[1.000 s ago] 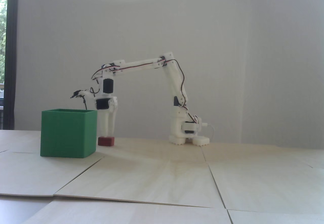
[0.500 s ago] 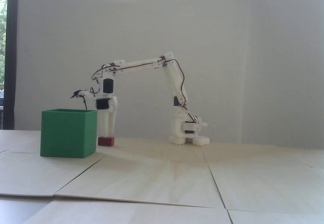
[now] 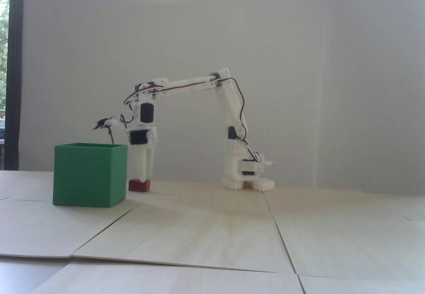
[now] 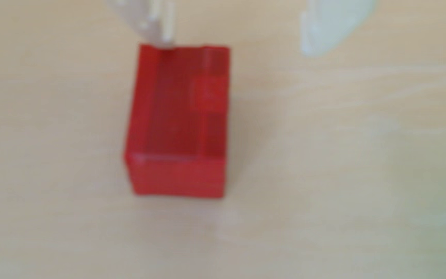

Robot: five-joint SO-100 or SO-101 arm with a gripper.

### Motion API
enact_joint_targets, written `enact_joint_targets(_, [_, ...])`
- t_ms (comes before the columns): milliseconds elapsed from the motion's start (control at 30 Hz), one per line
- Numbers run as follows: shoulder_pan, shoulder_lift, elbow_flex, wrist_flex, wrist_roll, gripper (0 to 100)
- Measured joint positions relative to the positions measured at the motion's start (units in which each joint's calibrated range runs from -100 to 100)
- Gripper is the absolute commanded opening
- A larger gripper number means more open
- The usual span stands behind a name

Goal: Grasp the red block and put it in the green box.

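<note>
Red block (image 3: 139,185) lies flat on the surface (image 3: 212,227), just beside the green box (image 3: 89,174), at its 3 o'clock in the fixed view; not yet lifted. Claw (image 3: 145,177) points straight down over the block, presumably to take it from above. Wrist view: block (image 4: 177,120) sits off-centre, one finger (image 4: 160,24) at its 12 o'clock edge, the other well clear at 2 o'clock. Claw open, gripping nothing. Judgement: needs recentring before closing.
</note>
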Motion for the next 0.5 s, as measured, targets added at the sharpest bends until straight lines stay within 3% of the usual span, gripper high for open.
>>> enact_joint_targets(200, [0.0, 0.0, 0.0, 0.0, 0.0, 22])
enact_joint_targets(500, [0.1, -1.2, 0.9, 0.0, 0.0, 22])
